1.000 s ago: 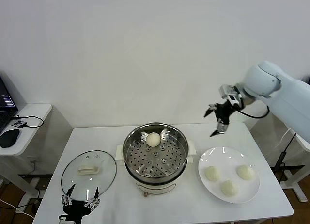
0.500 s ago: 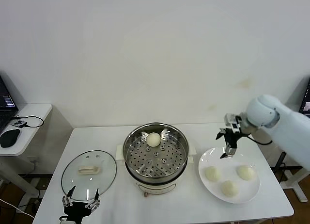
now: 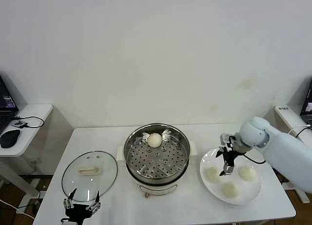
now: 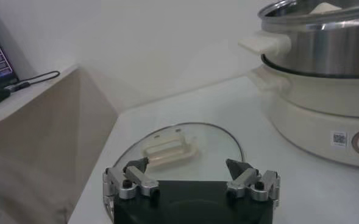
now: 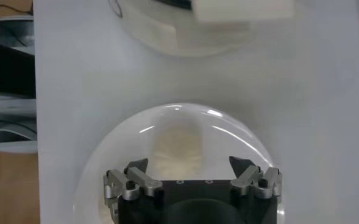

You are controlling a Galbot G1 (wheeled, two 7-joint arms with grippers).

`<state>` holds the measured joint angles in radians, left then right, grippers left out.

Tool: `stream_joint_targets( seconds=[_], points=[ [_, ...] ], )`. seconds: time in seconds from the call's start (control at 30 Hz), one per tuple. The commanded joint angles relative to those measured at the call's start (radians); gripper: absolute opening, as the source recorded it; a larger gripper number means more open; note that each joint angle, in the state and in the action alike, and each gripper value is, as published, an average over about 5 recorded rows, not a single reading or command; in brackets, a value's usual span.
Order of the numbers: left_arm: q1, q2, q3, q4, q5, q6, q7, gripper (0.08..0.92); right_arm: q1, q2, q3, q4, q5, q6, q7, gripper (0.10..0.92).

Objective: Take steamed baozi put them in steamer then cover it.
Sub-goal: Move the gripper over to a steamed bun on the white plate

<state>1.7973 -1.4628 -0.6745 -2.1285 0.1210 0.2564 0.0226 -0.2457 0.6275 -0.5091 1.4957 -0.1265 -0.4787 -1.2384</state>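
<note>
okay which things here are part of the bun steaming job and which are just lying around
Part of the job:
baozi in the steamer
three baozi on the plate
steamer
cover
white plate
right gripper, open over the plate
left gripper, open near the cover

Lying about:
computer mouse
side table

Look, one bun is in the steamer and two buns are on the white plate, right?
Almost. One bun sits in the steamer, but the white plate holds three buns, not two. The head view shows all three, with the right gripper above them, fingers open.
</note>
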Motion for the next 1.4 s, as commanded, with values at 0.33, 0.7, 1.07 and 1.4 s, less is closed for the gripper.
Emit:
stream_joint_targets(
  seconds=[0.33,0.7,1.07,1.4],
  points=[
    [-0.005,-0.008,0.006,0.012,0.001,0.0,-0.001,0.823,-0.104,0.024,0.038,-0.025,-0.042,-0.003,0.041,0.823],
    [-0.004,-0.007,0.002,0.021,0.001,-0.002,-0.003,0.823,-0.083,0.052,0.034,-0.063,-0.048,0.004,0.074,0.823],
    [-0.014,-0.009,0.002,0.035,0.001,-0.002,-0.002,0.823,-0.083,0.09,0.034,-0.127,-0.053,0.012,0.079,0.822],
    [-0.024,-0.011,0.003,0.046,0.002,-0.001,-0.001,0.823,-0.081,0.095,0.03,-0.14,-0.047,0.014,0.061,0.657]
  ],
)
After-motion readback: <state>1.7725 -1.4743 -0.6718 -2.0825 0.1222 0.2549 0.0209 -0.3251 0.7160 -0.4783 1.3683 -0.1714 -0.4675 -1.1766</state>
